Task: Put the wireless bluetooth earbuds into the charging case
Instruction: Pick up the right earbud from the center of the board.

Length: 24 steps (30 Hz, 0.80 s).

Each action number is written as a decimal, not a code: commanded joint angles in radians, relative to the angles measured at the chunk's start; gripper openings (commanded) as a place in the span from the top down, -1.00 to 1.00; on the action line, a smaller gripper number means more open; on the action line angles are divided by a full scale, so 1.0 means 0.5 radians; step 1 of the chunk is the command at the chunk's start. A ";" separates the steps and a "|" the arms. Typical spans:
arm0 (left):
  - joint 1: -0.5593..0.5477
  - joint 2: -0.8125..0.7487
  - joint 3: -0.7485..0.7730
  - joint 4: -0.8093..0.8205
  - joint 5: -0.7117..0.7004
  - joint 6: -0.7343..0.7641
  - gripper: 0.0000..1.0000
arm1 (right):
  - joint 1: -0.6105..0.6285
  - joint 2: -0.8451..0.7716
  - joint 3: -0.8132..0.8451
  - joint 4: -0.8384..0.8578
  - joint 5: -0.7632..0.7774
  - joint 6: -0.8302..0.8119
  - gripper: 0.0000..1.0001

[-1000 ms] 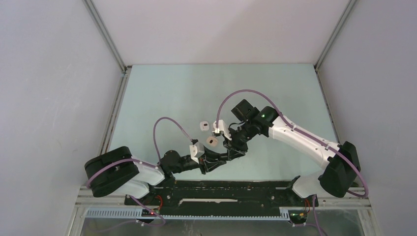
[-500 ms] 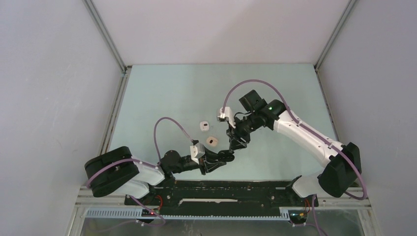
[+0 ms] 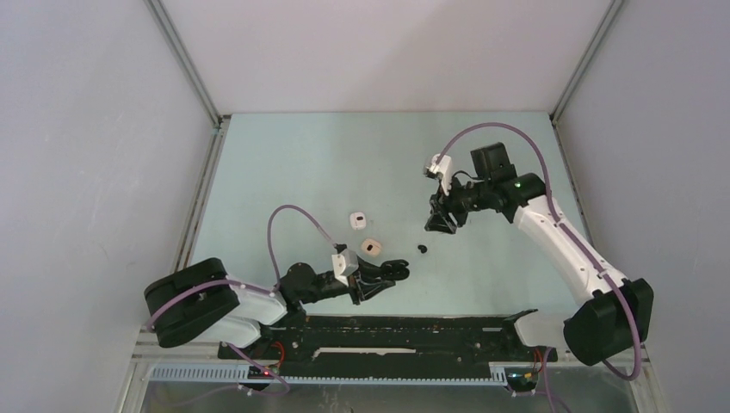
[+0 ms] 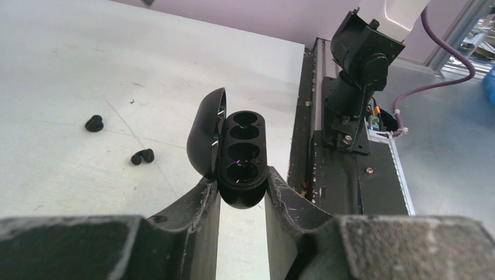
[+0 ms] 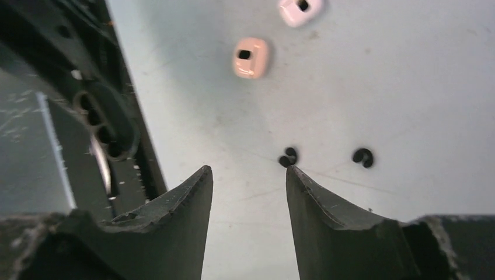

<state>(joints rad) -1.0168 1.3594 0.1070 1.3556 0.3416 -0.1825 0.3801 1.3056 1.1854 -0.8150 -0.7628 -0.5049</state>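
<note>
The black charging case (image 4: 242, 153) stands with its lid (image 4: 205, 137) flipped open and its sockets dark; my left gripper (image 4: 240, 181) is shut on the case's lower end. In the top view this left gripper (image 3: 392, 271) lies low near the table's front. Two black wireless bluetooth earbuds (image 4: 94, 123) (image 4: 143, 156) lie loose on the table to the right of the case. My right gripper (image 5: 248, 170) hangs open and holds nothing, with both earbuds (image 5: 288, 156) (image 5: 363, 157) just past its right fingertip. From above, one earbud (image 3: 422, 249) shows below the right gripper (image 3: 439, 222).
A peach case (image 3: 371, 246) and a white case (image 3: 357, 221) sit on the table left of the earbuds, also in the right wrist view as peach case (image 5: 251, 57) and white case (image 5: 299, 10). The black base rail (image 3: 387, 331) runs along the near edge.
My right gripper has pulled away from the case, up and to the right, with its jaws widening. A black earbud now shows on the table. The left gripper has kept its grip.
</note>
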 commanded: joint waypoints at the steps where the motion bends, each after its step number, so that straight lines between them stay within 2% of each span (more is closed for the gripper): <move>1: 0.004 -0.089 0.018 0.011 -0.109 0.086 1.00 | -0.036 0.034 -0.141 0.383 0.389 0.072 -0.02; 4: 0.009 -0.082 0.013 0.024 -0.111 0.081 1.00 | -0.057 0.219 -0.156 0.516 0.643 0.140 0.06; 7: 0.007 -0.053 0.021 0.040 -0.097 0.066 1.00 | -0.067 0.486 -0.076 0.512 0.850 0.138 0.17; 17: 0.011 0.002 0.041 0.063 -0.060 0.038 1.00 | -0.124 1.049 0.347 0.381 0.855 -0.246 0.38; 24: 0.012 0.015 0.051 0.059 -0.056 0.034 1.00 | -0.136 1.267 0.569 0.197 0.774 -0.460 0.39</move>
<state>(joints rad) -1.0157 1.3609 0.1070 1.3430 0.3099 -0.1753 0.3164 1.8896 1.3933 -0.6479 -0.3477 -0.6456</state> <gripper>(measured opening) 0.316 0.302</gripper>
